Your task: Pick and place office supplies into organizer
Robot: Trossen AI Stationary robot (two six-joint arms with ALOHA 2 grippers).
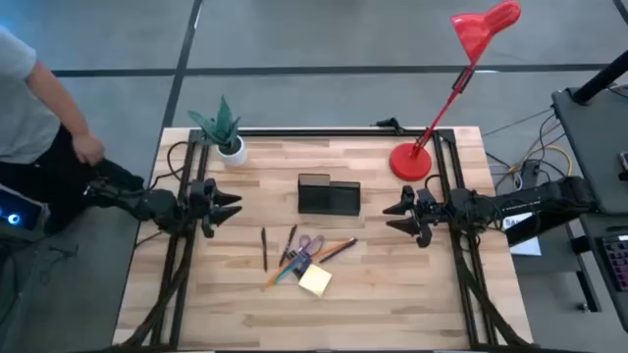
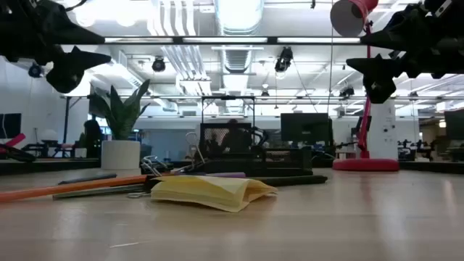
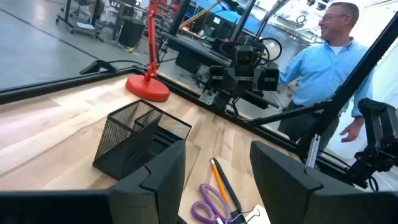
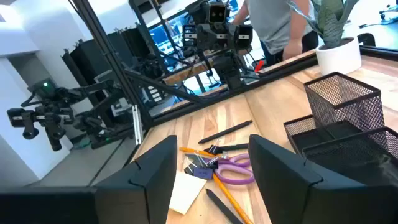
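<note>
Supplies (image 1: 299, 260) are being left heaped on the worktop (image 1: 392, 294) just before the organizer (image 1: 329, 195), between both spread, empty claws; the left claw (image 1: 234, 207) is being judged slightly nearer than the right claw (image 1: 392, 216).

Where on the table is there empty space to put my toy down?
Bare wood runs along the table's near edge, below the sticky-note pad, and also between the organizer and each gripper. It gets crowded just below the organizer, where the scissors, pens and pencils lie bunched together.
</note>
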